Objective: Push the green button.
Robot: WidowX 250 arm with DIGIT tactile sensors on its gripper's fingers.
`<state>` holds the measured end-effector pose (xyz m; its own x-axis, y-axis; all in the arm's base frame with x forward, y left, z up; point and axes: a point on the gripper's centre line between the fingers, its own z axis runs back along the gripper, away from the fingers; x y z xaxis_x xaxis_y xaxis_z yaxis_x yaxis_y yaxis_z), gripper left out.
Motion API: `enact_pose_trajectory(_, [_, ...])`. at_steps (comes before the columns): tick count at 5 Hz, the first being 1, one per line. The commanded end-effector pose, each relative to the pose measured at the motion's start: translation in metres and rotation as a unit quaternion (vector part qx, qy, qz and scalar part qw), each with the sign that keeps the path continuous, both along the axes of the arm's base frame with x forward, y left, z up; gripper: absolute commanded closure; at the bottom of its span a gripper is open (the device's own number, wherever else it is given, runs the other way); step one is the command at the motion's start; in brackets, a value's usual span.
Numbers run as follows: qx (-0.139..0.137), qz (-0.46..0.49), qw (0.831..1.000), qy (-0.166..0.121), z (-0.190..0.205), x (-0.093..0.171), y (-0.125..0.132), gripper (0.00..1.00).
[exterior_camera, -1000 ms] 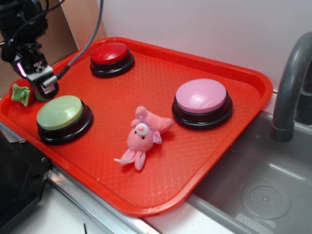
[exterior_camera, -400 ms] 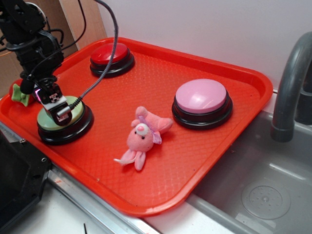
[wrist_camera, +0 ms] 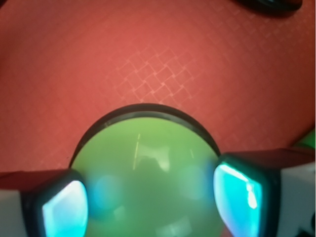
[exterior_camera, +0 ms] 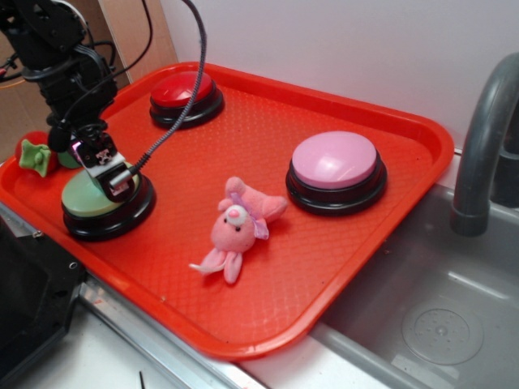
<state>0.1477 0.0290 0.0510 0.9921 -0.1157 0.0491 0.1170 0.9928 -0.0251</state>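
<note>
Directly beneath the hand (wrist_camera: 150, 200), the green button (wrist_camera: 148, 168) fills the wrist view, its dome lying between the spread fingers (wrist_camera: 64, 210), which straddle it and grip nothing. Seen from outside, the hand (exterior_camera: 113, 177) sits over the button (exterior_camera: 85, 198) at the near left corner of the red tray (exterior_camera: 340, 267); the coming move is judged straight down. Farther off stand the pink button (exterior_camera: 335, 160) and red button (exterior_camera: 182, 89).

Bare tray (exterior_camera: 186, 267) floor lies open right of the green button (exterior_camera: 91, 199), bounded by the pink toy (exterior_camera: 237, 226) at centre, the red button (exterior_camera: 186, 96) far, the pink button (exterior_camera: 336, 170) right, and a strawberry (exterior_camera: 34, 154) at the left rim.
</note>
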Motion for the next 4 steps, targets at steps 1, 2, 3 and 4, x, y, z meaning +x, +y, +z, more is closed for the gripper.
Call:
enact_pose_trajectory(1, [0.001,0.006,1.0,-0.018,0.036,0.008,-0.009,0.0])
enact_pose_trajectory(2, [0.0,0.009,1.0,-0.016,0.042,0.009,-0.01,0.0])
enact_pose_trajectory(3, [-0.003,0.018,1.0,-0.017,0.05,0.008,-0.01,0.0])
enact_pose_trajectory(4, [0.005,0.023,1.0,-0.02,0.059,0.007,-0.009,0.0])
